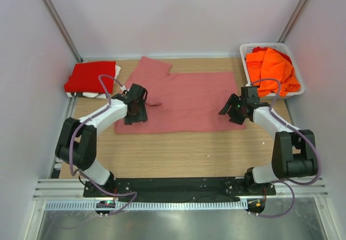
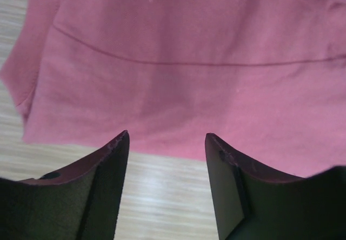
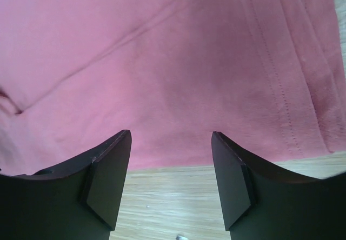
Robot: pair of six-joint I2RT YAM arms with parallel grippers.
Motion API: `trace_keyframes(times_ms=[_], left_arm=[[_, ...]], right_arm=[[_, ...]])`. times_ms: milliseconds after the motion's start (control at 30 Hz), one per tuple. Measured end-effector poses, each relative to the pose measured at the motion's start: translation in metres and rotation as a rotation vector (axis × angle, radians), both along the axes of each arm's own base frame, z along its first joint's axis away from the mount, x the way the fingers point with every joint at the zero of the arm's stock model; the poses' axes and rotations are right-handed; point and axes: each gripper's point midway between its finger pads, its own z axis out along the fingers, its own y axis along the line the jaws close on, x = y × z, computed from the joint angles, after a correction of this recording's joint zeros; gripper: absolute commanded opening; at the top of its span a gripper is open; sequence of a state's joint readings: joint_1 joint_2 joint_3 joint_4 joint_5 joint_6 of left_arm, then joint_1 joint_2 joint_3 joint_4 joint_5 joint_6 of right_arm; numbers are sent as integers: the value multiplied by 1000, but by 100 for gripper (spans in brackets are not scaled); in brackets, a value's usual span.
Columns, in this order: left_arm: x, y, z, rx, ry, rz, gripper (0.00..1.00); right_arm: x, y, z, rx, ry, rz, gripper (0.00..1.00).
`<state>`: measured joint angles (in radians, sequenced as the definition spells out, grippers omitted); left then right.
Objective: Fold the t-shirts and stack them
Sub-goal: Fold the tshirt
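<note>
A dusty rose-pink t-shirt [image 1: 186, 100] lies spread flat in the middle of the table, folded lengthwise, one sleeve sticking out at the top left. My left gripper [image 1: 136, 115] hovers over its near left corner, open, nothing between the fingers; the wrist view shows the pink cloth [image 2: 184, 72] just beyond the tips [image 2: 166, 137]. Over the shirt's right edge my right gripper [image 1: 231, 111] is open too, empty, with the hem [image 3: 178, 78] ahead of its tips [image 3: 171, 134]. A folded red t-shirt [image 1: 91, 77] rests at the far left. Orange t-shirts [image 1: 273, 72] fill the basket.
The white lattice basket [image 1: 247, 50] stands at the far right corner. Something white [image 1: 93, 95] peeks out under the red shirt. White walls enclose the table on three sides. Bare wood [image 1: 184, 151] runs between the pink shirt and the arm bases.
</note>
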<state>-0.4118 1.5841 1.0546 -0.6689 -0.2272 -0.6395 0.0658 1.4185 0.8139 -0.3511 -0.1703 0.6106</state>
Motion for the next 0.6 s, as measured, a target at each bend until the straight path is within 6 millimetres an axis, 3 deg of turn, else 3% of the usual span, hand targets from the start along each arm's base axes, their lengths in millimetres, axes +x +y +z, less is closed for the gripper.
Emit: trace_keyframes(times_ms=[133, 267, 600], left_arm=[[5, -3, -22, -2, 20, 24, 57], [-4, 0, -37, 7, 49, 39, 56], [-36, 7, -42, -39, 42, 63, 52]], right_arm=[[-10, -6, -19, -31, 46, -7, 68], [-27, -15, -41, -73, 106, -46, 71], [-28, -20, -39, -57, 25, -126, 75]])
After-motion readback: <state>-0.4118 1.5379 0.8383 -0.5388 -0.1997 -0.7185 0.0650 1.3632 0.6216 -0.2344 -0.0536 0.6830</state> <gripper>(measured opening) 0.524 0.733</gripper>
